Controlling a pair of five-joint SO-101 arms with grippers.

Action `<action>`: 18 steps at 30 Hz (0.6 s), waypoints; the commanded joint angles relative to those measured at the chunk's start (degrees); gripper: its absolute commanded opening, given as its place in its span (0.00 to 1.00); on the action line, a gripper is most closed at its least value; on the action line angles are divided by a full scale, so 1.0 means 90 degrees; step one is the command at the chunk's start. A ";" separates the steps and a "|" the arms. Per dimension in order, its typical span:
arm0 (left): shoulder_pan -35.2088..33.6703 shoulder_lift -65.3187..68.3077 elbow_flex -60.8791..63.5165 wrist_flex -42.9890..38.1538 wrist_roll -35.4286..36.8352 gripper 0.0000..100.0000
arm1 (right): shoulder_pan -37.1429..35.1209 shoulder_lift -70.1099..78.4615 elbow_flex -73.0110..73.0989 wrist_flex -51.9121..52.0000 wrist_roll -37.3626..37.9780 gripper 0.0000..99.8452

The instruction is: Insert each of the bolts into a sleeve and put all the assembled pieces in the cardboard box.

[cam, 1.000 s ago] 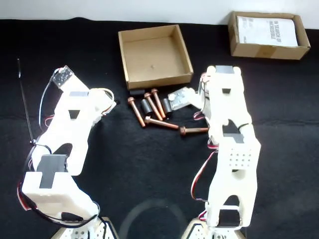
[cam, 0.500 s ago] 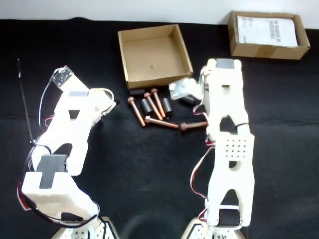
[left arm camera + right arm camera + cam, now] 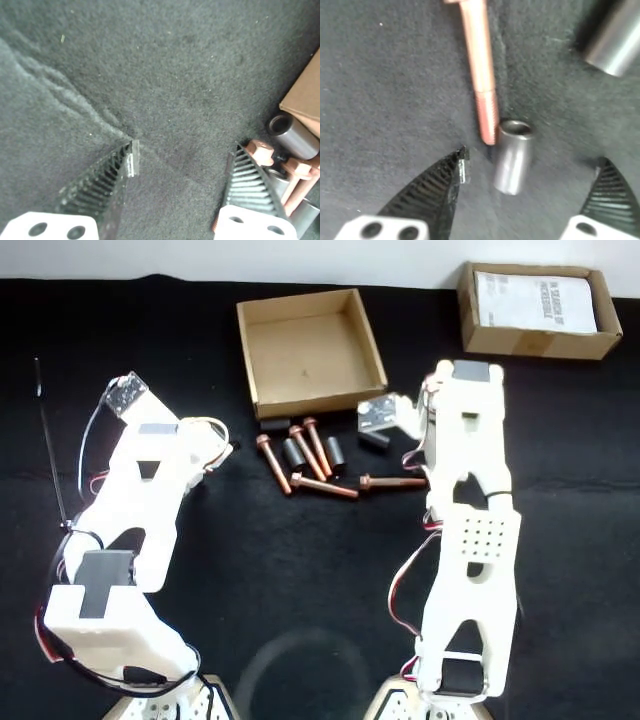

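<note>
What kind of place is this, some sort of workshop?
Probably a robotics lab bench: two white arms on a black cloth, with loose bolts and sleeves laid beside a cardboard box, like a practice set.

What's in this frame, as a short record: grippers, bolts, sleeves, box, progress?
left gripper: open, over bare cloth beside the bolts
right gripper: open, straddling a sleeve, not gripping it
bolts: five, loose on the cloth in front of the box
sleeves: five seen, none with a bolt in it
cardboard box: empty
progress: nothing assembled yet
</note>
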 commanded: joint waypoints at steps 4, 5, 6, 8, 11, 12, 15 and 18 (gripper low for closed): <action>0.0083 -0.0034 -0.0151 -0.0039 -0.0010 0.29 | 0.0063 0.0034 0.0073 -0.0278 -0.0068 0.37; 0.0083 -0.0034 -0.0151 -0.0039 -0.0010 0.29 | 0.0073 0.0142 0.0034 -0.0337 -0.0068 0.37; 0.0083 -0.0034 -0.0151 -0.0039 -0.0010 0.29 | 0.0073 0.0249 0.0015 -0.0386 -0.0068 0.37; 0.0083 -0.0034 -0.0151 -0.0039 -0.0010 0.29 | 0.0063 0.0513 0.0005 -0.0464 -0.0068 0.37; 0.0083 -0.0034 -0.0151 -0.0039 -0.0010 0.29 | 0.0034 0.0630 -0.0200 -0.0444 -0.0078 0.37; 0.0083 -0.0034 -0.0151 -0.0039 -0.0010 0.29 | 0.0005 0.0650 -0.0278 -0.0435 -0.0078 0.37; 0.0083 -0.0034 -0.0151 -0.0039 -0.0010 0.29 | -0.0005 0.0747 -0.0415 -0.0396 -0.0078 0.35; 0.0083 -0.0034 -0.0151 -0.0039 -0.0010 0.29 | -0.0024 0.0757 -0.0415 -0.0396 -0.0068 0.23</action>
